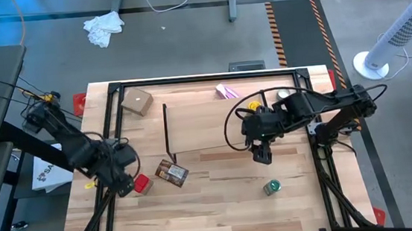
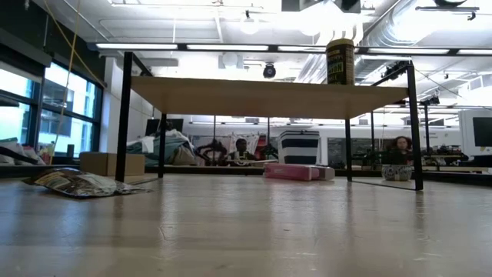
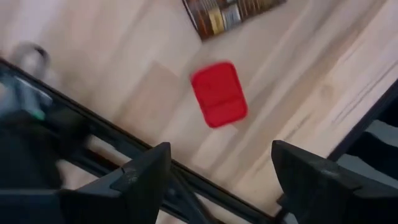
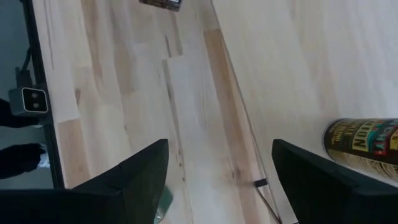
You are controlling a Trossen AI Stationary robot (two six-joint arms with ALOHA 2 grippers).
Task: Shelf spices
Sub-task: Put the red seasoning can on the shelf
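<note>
Left gripper point(image 3: 214, 180) part open, empty, above the small red boxy plastic container point(image 3: 218, 93) on the table, near-left. Looks light, rigid, slick: pinch its flat sides. Right gripper point(image 4: 217, 180) open, empty, by the yellow-labelled jar point(image 4: 364, 142) standing on the light wood shelf with black metal legs point(image 1: 214, 126). Green-lidded jar point(image 1: 272, 187) on the table.

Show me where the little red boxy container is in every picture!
High view: the small red boxy container sits on the table's left part, beside the left gripper.
Low view: not in it.
Left wrist view: it lies mid-picture, beyond the open jaws.
Right wrist view: not in it.
Shared landmark: the flat orange-brown packet beside it, also at the left wrist view's edge.
</note>
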